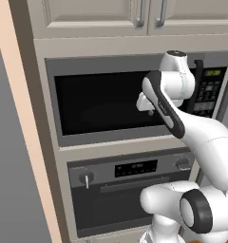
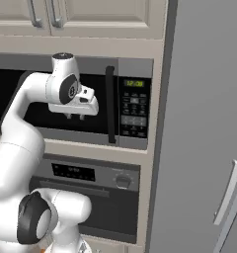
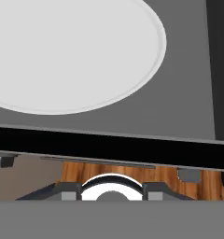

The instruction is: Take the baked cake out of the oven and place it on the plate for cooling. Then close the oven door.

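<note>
- Left base view: the gripper (image 1: 150, 112) hangs in front of the microwave (image 1: 106, 102), whose wide window is black and glossy. Two short dark fingertips point down from the white hand, a little apart with nothing between them; how wide they stand I cannot tell. The oven (image 1: 130, 197) sits one level lower in the same beige cabinet column, well below the gripper. Its oven door (image 1: 109, 209) is shut, dark glass in a grey steel frame, with a horizontal grey bar handle (image 1: 135, 183) along the top. Above that a black display strip (image 1: 136, 168) runs between two round knobs.
- Right base view: the gripper (image 2: 75, 116) again hangs before the microwave's dark window, left of its vertical black handle (image 2: 110, 105) and keypad (image 2: 134, 106). The oven (image 2: 108, 190) lies below it, closed, partly behind the white arm.
- Hand view: the camera looks down on a flat grey surface carrying a large, smooth, pale round disc (image 3: 72, 51). Below it a black band crosses the view, then a strip of brown wood grain (image 3: 160, 173).
</note>
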